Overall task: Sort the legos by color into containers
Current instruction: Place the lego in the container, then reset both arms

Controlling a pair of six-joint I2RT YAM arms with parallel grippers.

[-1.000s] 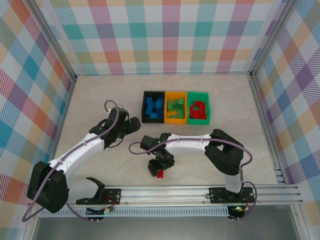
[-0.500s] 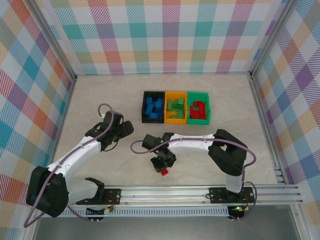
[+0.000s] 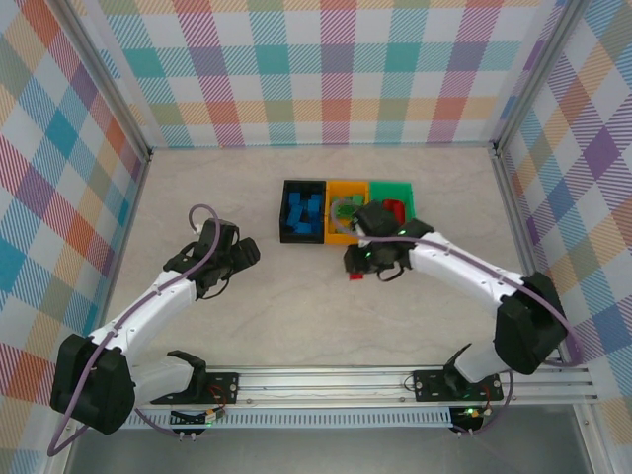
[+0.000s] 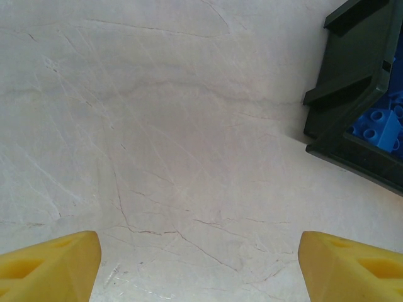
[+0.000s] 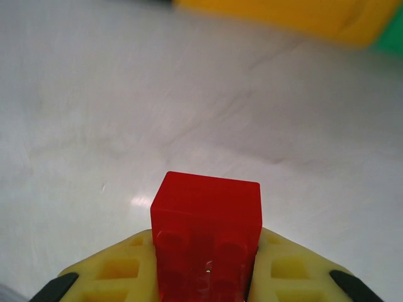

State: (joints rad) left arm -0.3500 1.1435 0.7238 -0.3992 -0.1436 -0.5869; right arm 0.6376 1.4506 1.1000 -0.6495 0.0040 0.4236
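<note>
Right gripper (image 3: 357, 273) pinches a red lego (image 5: 206, 217) just short of near wall of orange bin (image 3: 331, 212), w/ green bin (image 3: 392, 186) holding other reds (image 3: 397, 208) one over to its right, so shift right & fwd; left gripper (image 3: 247, 255) spread.

A: What did the worktop (image 3: 247, 316) look like?
B: Pale beige and marbled, with thin darker veins that showed clearly from the left wrist.
A: What stood directly on it?
B: Three bins in a row toward the far middle, sides touching. The black bin (image 3: 284, 212) was on the left, the orange-yellow bin (image 3: 341, 238) in the centre and the green bin (image 3: 395, 186) on the right.
</note>
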